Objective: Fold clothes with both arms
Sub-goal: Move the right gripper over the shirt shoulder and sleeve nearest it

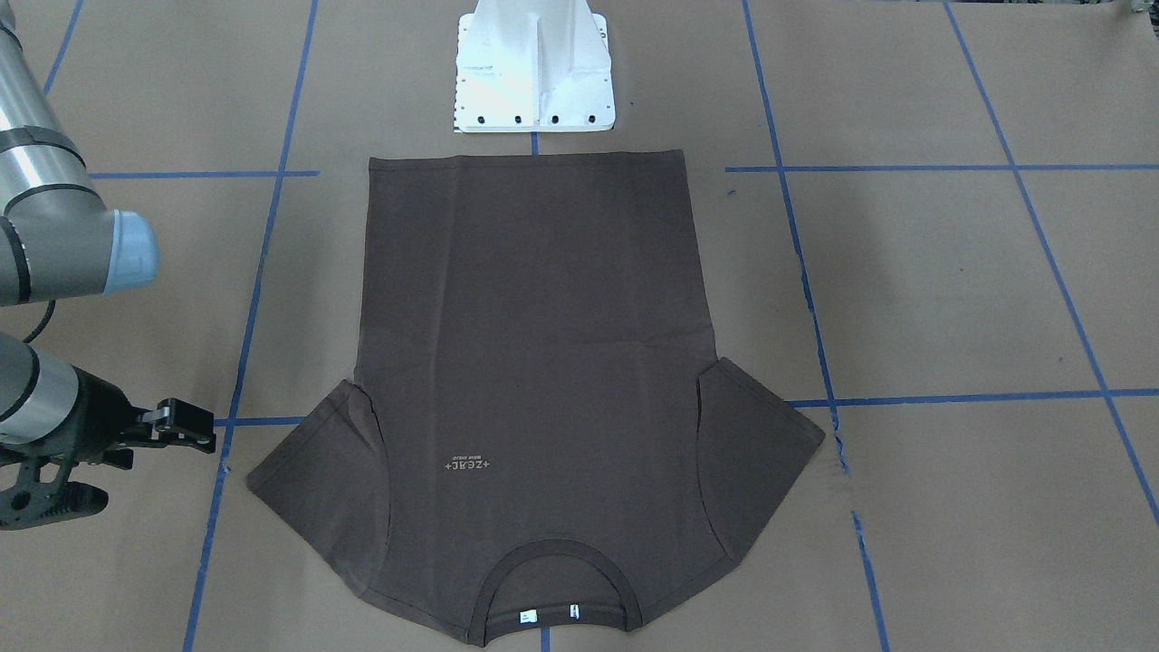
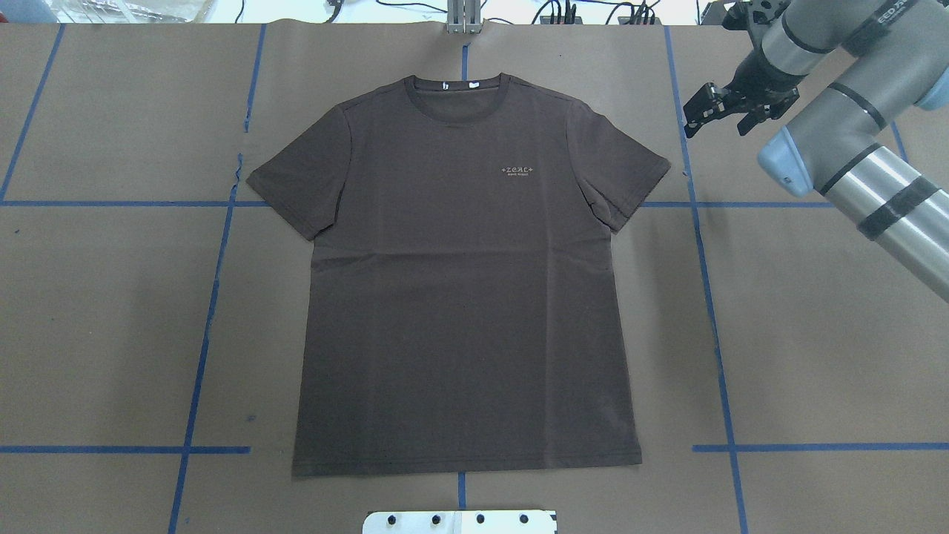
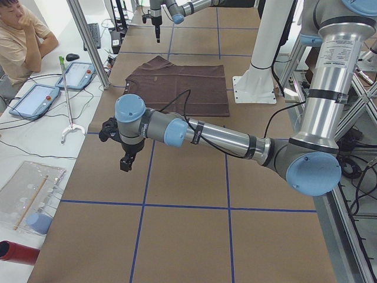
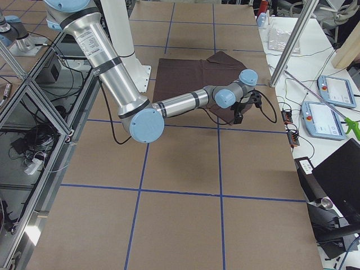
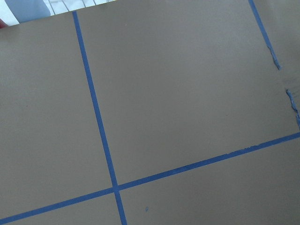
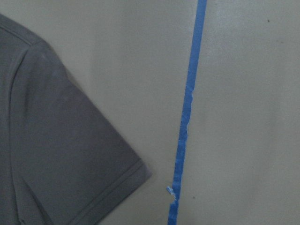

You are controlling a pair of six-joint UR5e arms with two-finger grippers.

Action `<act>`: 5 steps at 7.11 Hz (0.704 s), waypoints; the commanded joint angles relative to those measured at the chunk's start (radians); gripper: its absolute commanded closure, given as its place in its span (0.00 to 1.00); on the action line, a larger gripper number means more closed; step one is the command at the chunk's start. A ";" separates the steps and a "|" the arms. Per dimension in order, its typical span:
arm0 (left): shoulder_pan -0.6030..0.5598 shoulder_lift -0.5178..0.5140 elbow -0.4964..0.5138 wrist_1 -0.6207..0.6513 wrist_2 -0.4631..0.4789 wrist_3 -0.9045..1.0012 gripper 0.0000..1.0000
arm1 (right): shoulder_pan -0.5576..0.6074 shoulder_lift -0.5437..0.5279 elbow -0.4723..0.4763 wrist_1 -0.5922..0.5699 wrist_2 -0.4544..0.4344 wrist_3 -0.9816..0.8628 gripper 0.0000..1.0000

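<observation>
The dark brown T-shirt (image 2: 460,297) lies flat and face up on the brown table, collar (image 2: 454,85) away from the robot, hem toward the base. My right gripper (image 2: 718,122) hovers open and empty just beyond the shirt's sleeve (image 2: 623,178) on my right, over a blue tape line. It also shows in the front view (image 1: 201,435). The right wrist view holds that sleeve (image 6: 70,154) and no fingers. My left gripper (image 3: 125,164) shows only in the exterior left view, far off the shirt over bare table. I cannot tell whether it is open or shut.
The white base block (image 1: 534,72) stands at the shirt's hem. Blue tape lines (image 2: 215,297) grid the table. An operator (image 3: 23,35), tablets (image 3: 35,97) and a red cylinder (image 3: 17,252) are along the operators' side.
</observation>
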 commanded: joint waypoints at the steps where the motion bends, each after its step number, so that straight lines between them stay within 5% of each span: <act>1: -0.001 0.013 -0.019 -0.028 -0.002 -0.001 0.00 | -0.060 0.020 -0.107 0.218 -0.072 0.359 0.05; 4: -0.001 0.031 -0.057 -0.029 -0.002 -0.001 0.00 | -0.125 0.014 -0.160 0.279 -0.160 0.458 0.09; 5: -0.001 0.051 -0.076 -0.031 -0.002 -0.001 0.00 | -0.125 0.017 -0.158 0.279 -0.160 0.475 0.20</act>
